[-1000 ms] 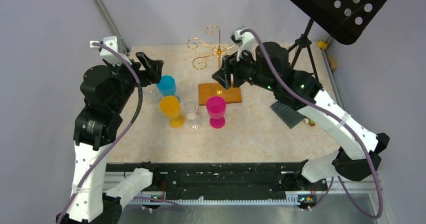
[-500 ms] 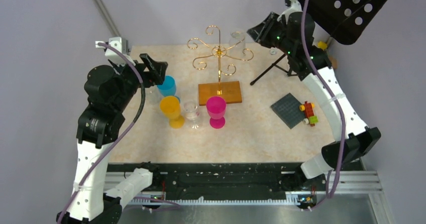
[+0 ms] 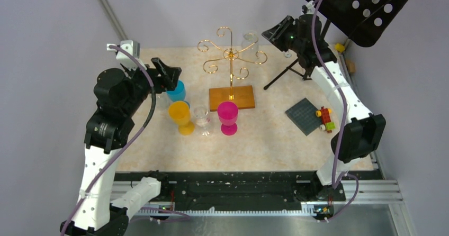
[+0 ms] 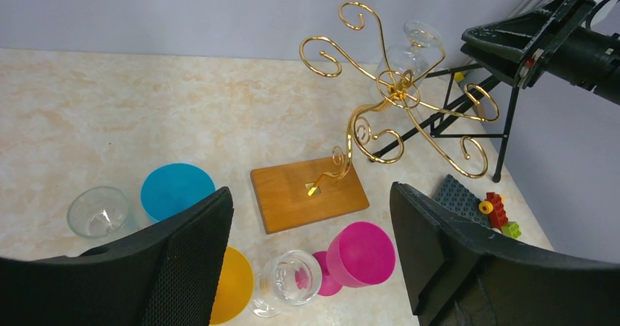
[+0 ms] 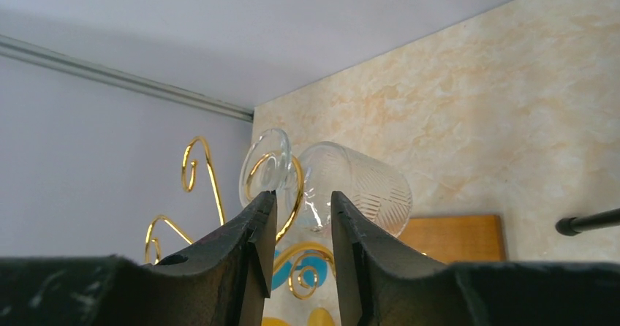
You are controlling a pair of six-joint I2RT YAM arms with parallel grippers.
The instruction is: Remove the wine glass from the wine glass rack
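Note:
The wine glass rack point(image 3: 231, 53) is a gold wire stand on an orange-brown wooden base point(image 3: 232, 98) at the back middle of the table. A clear wine glass point(image 3: 249, 38) hangs upside down from its back right arm. My right gripper point(image 3: 267, 34) is level with that glass, just to its right. In the right wrist view its jaws point(image 5: 301, 200) stand a little apart and empty, with the glass point(image 5: 354, 187) and a gold curl just beyond the tips. My left gripper point(image 3: 168, 73) is wide open and empty, above the cups in the left wrist view point(image 4: 308, 194).
A blue cup point(image 3: 176, 90), a yellow goblet point(image 3: 180, 115), a clear glass point(image 3: 201, 117) and a pink goblet point(image 3: 228, 114) stand in front of the rack. Another clear glass point(image 4: 99, 210) stands at the left. A black music stand point(image 3: 349, 3) with tripod legs point(image 3: 288, 69), a grey plate point(image 3: 304, 116) and toy bricks point(image 3: 325, 119) are at the right.
My right arm has swung from over the rack's base to the back right, and its gripper now faces the hanging glass. My left gripper has shifted slightly right.

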